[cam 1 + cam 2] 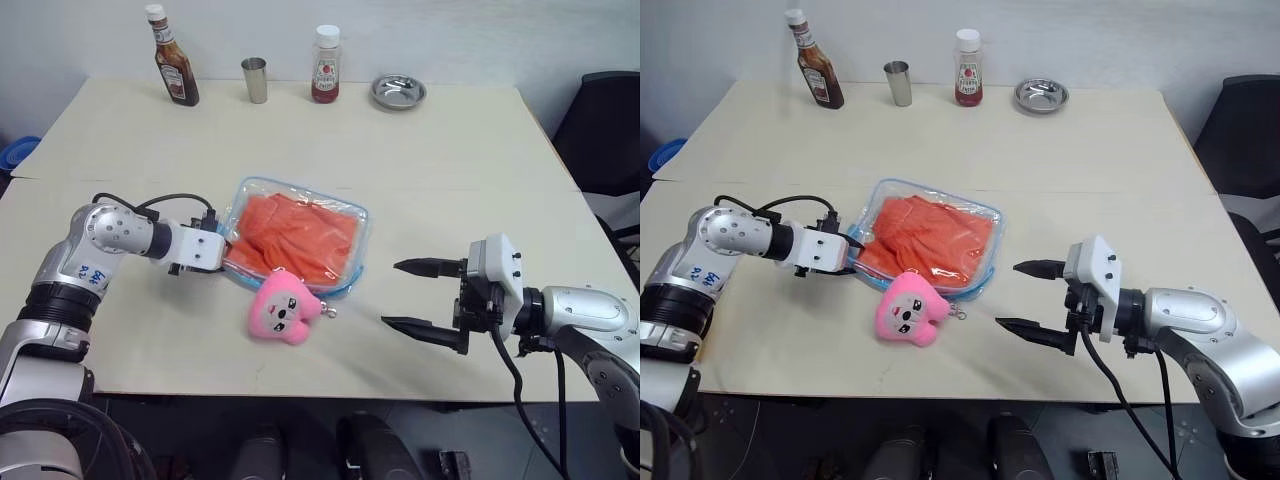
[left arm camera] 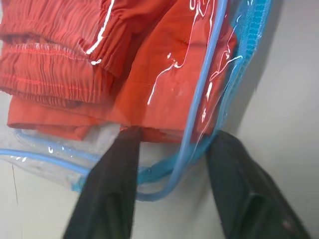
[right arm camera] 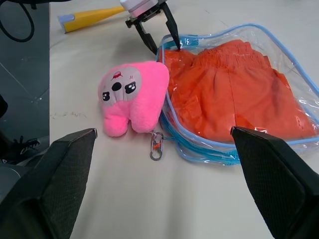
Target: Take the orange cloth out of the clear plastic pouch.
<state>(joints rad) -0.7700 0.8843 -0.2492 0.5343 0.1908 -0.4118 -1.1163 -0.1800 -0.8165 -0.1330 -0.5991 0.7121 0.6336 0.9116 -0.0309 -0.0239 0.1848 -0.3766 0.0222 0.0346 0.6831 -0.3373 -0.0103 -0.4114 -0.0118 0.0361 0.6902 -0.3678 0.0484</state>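
We see the pouch [image 1: 297, 237] lying flat near the middle of the table [image 1: 450, 150], with the orange cloth [image 1: 300, 235] folded inside it. Our left gripper [image 2: 172, 167] is at the pouch's near left corner; its two fingers [image 2: 112, 184] straddle the blue edging, one lying over the plastic and the other on the table side, partly drawn together, and we cannot tell whether they actually pinch the corner. Our right gripper [image 1: 420, 295] hovers over the table to the right of the pouch, apart from it, jaws spread wide and holding nothing. A pink plush [image 1: 284, 308] with a small clip [image 3: 156, 147] sits just in front of the pouch, touching its near edge. Along the far edge stand a sauce bottle [image 1: 174, 60], a metal cup [image 1: 255, 79], a ketchup bottle [image 1: 326, 65] and a metal dish [image 1: 398, 92]
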